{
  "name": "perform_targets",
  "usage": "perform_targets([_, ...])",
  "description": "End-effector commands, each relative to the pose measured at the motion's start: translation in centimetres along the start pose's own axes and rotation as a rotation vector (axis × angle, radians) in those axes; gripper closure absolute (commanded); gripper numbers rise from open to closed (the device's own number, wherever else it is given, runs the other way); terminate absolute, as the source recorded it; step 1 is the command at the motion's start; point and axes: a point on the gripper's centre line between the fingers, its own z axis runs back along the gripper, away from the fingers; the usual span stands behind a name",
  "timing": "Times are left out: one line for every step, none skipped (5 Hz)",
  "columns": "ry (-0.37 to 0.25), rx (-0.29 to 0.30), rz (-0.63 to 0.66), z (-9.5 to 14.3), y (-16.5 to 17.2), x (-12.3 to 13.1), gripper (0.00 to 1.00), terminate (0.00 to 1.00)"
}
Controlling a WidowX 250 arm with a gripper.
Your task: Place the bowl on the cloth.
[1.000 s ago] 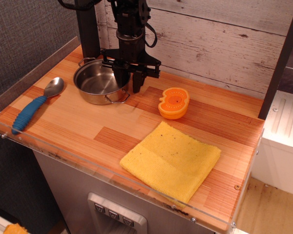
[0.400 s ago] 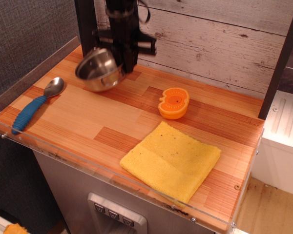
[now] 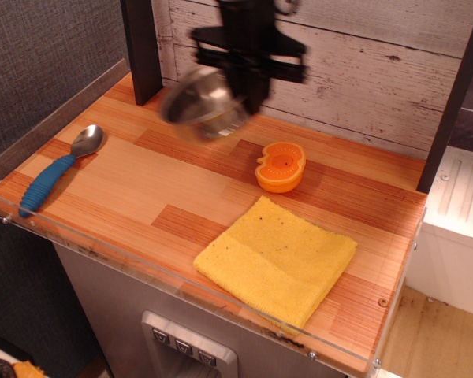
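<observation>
tool (image 3: pixel 240 98) — bowl (image 3: pixel 201 106) up and left of orange object (image 3: pixel 281 166)

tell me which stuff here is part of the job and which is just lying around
Part of the job:
- round shiny steel bowl, held up in the gripper
- square folded yellow cloth

Just lying about:
- orange apple-shaped object
- blue-handled metal spoon
</observation>
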Motion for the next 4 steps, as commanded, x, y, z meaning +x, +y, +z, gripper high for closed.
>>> perform_targets([-0.011,-0.082,-0.078,2.1,-6.8,-4.3,1.00,0.00])
perform_targets([-0.001,-0.041,-0.125,2.0,-9.0,-6.2,1.00,0.00])
perform_targets([0.065,-0.037,-0.182,0.8,-9.9,-7.4,1.00,0.00])
perform_targets([0.117,-0.049,-0.200,-0.3,-9.9,-7.4,1.00,0.00])
